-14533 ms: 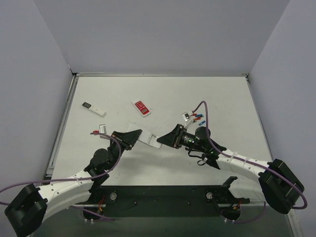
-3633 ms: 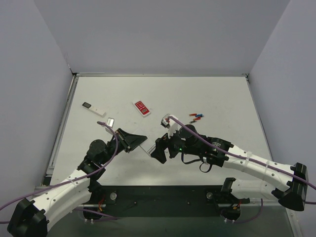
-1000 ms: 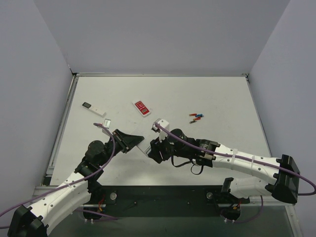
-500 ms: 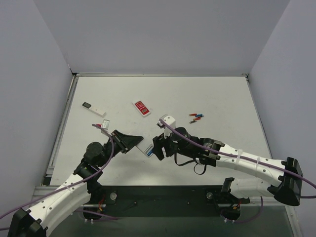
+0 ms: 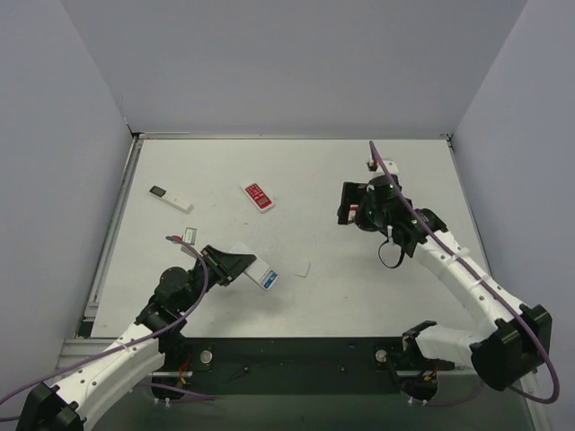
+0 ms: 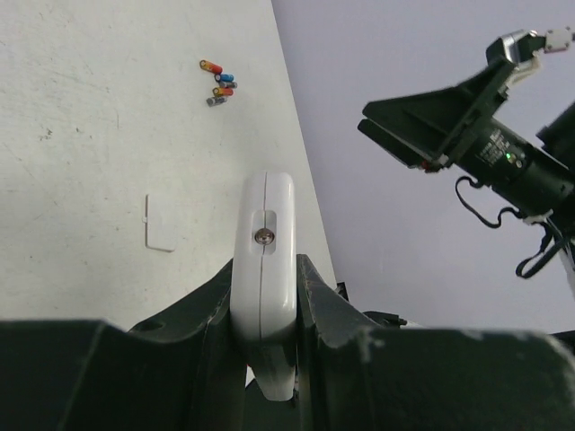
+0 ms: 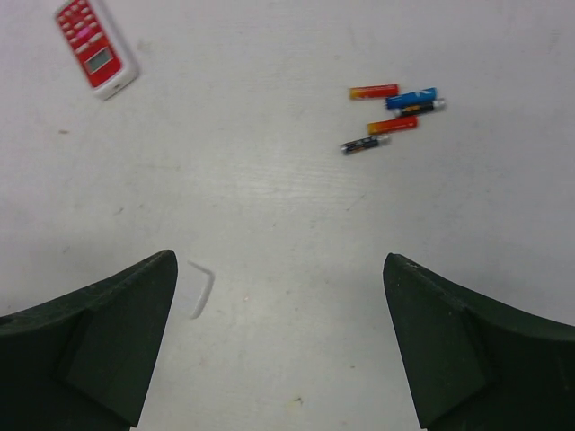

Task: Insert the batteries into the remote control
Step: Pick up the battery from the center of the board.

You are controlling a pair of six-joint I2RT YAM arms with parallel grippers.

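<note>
My left gripper (image 5: 235, 265) is shut on the white remote control (image 5: 253, 270), held off the table; in the left wrist view the remote control (image 6: 263, 242) stands edge-on between the fingers. A blue patch (image 5: 268, 280) shows at its free end. The batteries lie in a small cluster: a blue cell (image 7: 411, 98) among red cells (image 7: 373, 91) and a dark cell (image 7: 364, 144), seen far off as a battery cluster (image 6: 220, 81). My right gripper (image 7: 278, 341) is open and empty, raised above the table just short of them; from above, the right gripper (image 5: 352, 205) hides the cluster.
A small white cover plate (image 5: 304, 268) lies flat on the table between the arms, the same cover plate (image 7: 196, 289) by my right gripper's left finger. A red-faced remote (image 5: 258, 196) and a slim white stick remote (image 5: 171, 198) lie at the back left.
My right gripper opened, left the remote and swung back and right to above the battery cluster. The white cover plate now lies on the table. The left gripper kept its hold.
</note>
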